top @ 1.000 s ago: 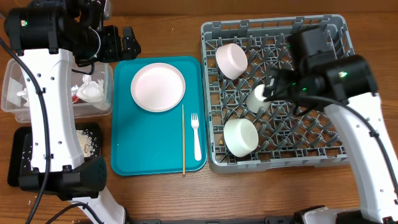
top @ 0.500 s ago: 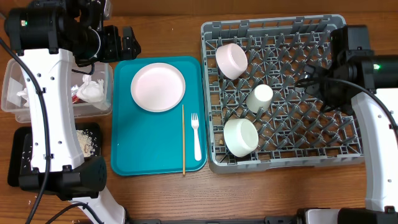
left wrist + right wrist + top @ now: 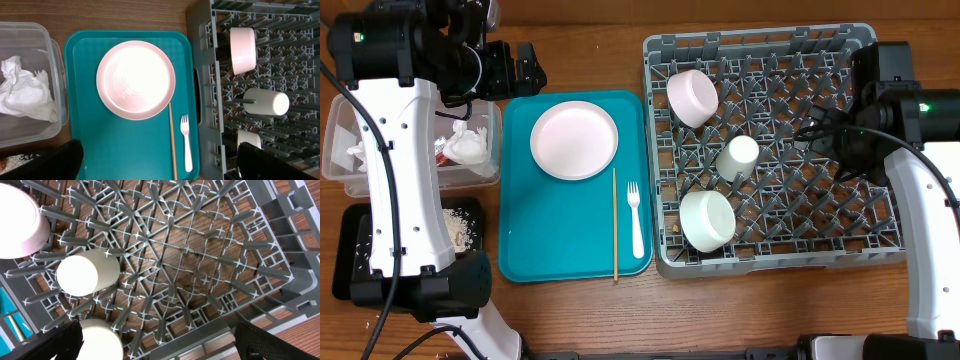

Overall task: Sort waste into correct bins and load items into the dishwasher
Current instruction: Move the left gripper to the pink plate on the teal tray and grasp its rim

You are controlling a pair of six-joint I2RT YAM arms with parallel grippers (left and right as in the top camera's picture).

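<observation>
Left wrist view puts your left jaws spread wide and empty, their dark tips in the bottom corners, hanging above the teal tray [image 3: 85,130]. That high perch seems meant to survey what remains to load: the pink plate [image 3: 135,80] lying flat and the white fork [image 3: 186,142] beside a thin wooden stick [image 3: 172,135]. Your right jaws are likewise released, holding nothing, poised over the bare part of the grey rack [image 3: 210,255]. There the cup [image 3: 87,272] lies on its side between the upper bowl [image 3: 20,225] and the lower bowl [image 3: 97,340], wedged among pegs that likely keep them steady. Only the overhead shows the black tray [image 3: 350,250] with its rice [image 3: 455,228] on the tabletop. The left wrist view gives the crumpled napkin [image 3: 25,95] in the clear tub [image 3: 55,65] more plainly.
</observation>
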